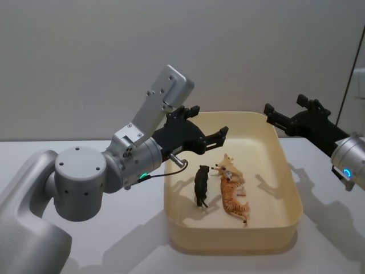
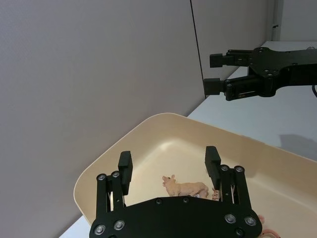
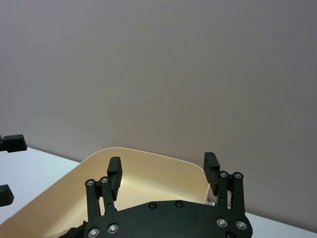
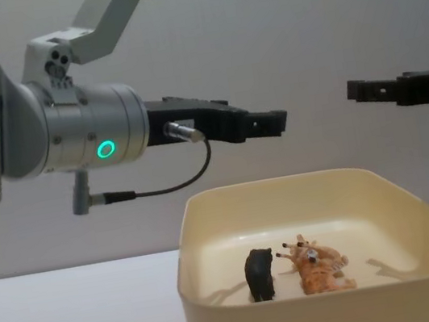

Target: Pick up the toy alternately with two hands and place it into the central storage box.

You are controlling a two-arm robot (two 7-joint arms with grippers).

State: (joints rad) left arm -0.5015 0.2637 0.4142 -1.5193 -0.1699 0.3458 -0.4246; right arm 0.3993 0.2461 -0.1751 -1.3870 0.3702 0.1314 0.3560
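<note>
Both hands hang empty in the air above the central storage box (image 1: 288,225), a cream tub. My left gripper (image 1: 210,121) is open over the box's back left part, and its wrist view shows the spread fingers (image 2: 125,167) with nothing between them. My right gripper (image 1: 285,107) is open near the back right corner, with its fingers (image 3: 115,169) apart over the box rim (image 3: 124,151). Three toy animals are in the box: a black one (image 1: 201,185) standing, a tan cow (image 1: 231,170), and an orange striped one (image 1: 234,206) on its side.
The box stands on a white table (image 1: 85,245) in front of a plain grey wall. From the chest, the left gripper (image 4: 274,123) and right gripper (image 4: 358,91) face each other well above the box (image 4: 335,305). My left elbow (image 1: 80,182) looms over the table's left.
</note>
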